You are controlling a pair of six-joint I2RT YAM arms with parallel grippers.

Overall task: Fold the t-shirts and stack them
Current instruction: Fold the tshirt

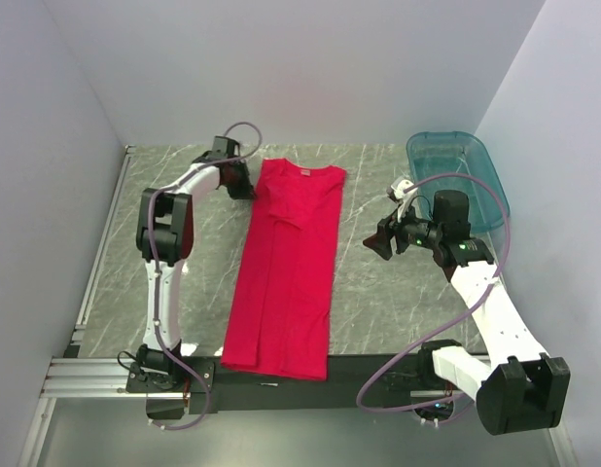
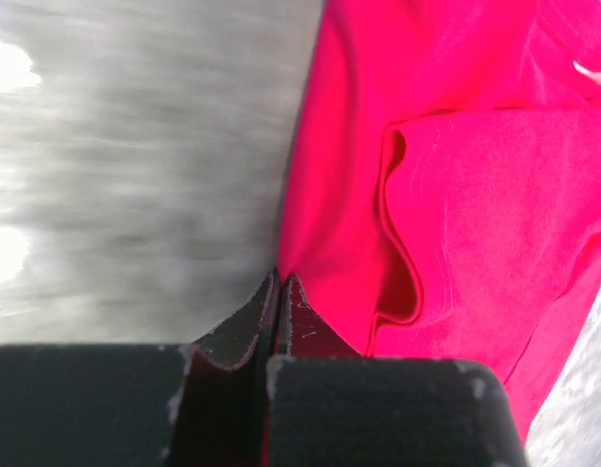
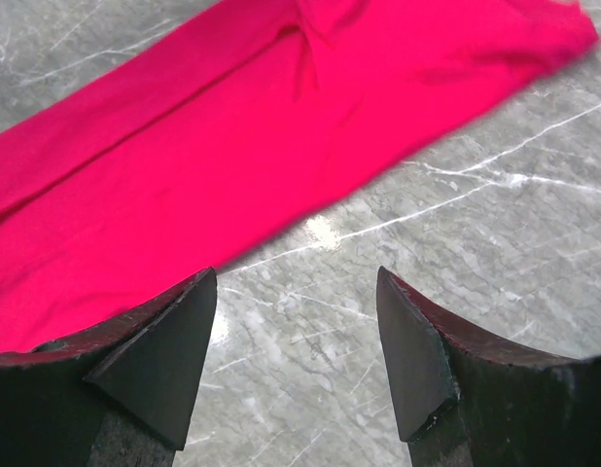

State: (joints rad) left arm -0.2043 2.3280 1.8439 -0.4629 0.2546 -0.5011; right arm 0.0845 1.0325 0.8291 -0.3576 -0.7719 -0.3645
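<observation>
Got left fingers (image 2: 279, 306) clenched tight, tips parked right on left edge of red t-shirt (image 1: 286, 272), up near collar end. Can't tell whether any cloth caught between them tbh. Seeing shirt flat on bench (image 1: 378, 302), folded into long narrow strip, collar far, hem at near edge. Got right fingers (image 1: 378, 243) spread apart, gripping nothing, hovering over bare marble just right of shirt. Spotted teal tub (image 1: 461, 170) in far right corner, partly hidden behind right arm (image 1: 490, 302). Can't read bench side of left wrist view, all smear.
</observation>
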